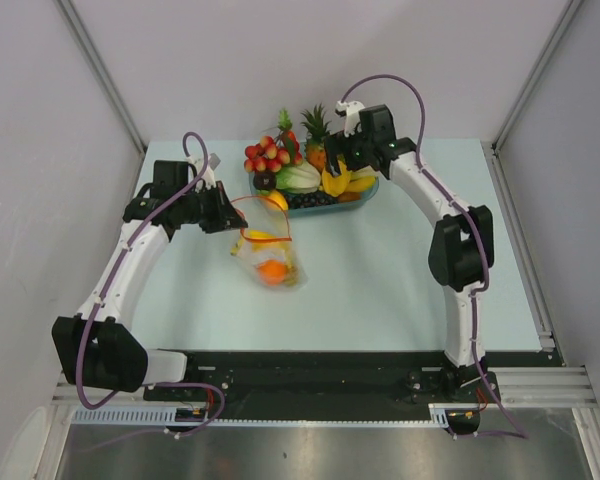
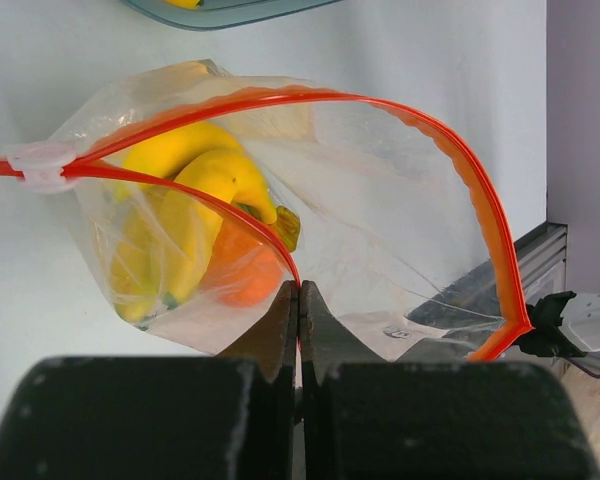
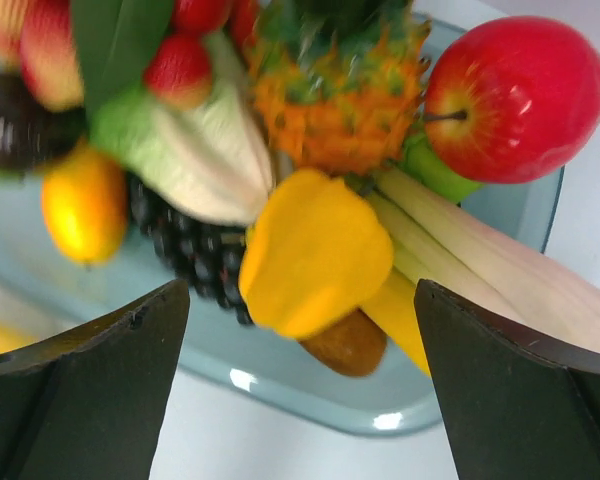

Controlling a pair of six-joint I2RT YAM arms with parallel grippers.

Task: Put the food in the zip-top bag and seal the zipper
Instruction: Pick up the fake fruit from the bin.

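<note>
My left gripper (image 2: 298,297) pinches the floppy zip-top bag (image 2: 380,260) by its zipper (image 2: 485,215), and my wide-open right gripper (image 3: 300,295) should, I think, grab the smooth yellow pepper (image 3: 520,95) round its middle.

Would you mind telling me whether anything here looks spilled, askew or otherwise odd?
Nothing stands out. The zip-top bag lies on the table with its mouth gaping, one zipper lip pinched by the left gripper, jaws shut, the banana bunch and orange inside. The yellow pepper sits in the tray below the open right gripper.

Spread hand (image 3: 300,300) near fruit tray (image 3: 380,420)
</note>
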